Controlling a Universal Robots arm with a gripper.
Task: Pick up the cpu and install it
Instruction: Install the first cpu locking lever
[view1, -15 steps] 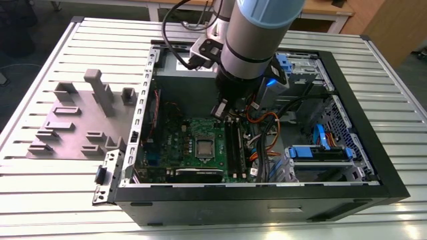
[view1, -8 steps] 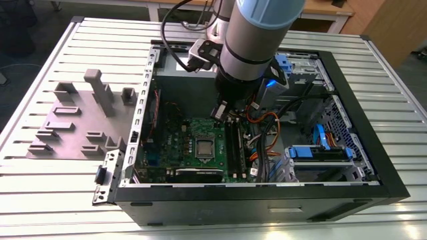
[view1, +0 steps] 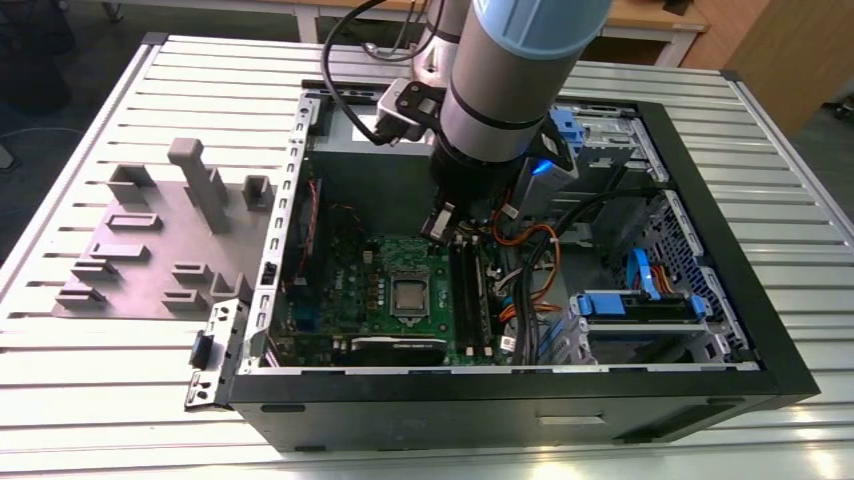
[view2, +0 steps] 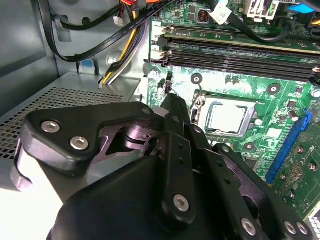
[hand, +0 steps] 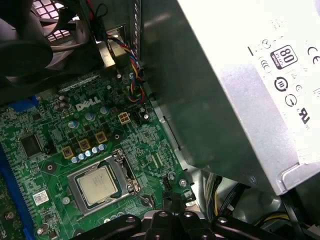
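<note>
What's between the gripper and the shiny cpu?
In the second wrist view, a strip of green motherboard and the edge of the silver socket frame lie between the gripper and the cpu.

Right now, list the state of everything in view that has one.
cpu, seated flat in the socket, metal top up.
socket frame, around the cpu.
computer case, lying on its side, open at the top.
gripper, empty, over the motherboard beside the socket.

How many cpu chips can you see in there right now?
1: the cpu sits in the socket frame on the green motherboard; the arm may hide others.
</note>
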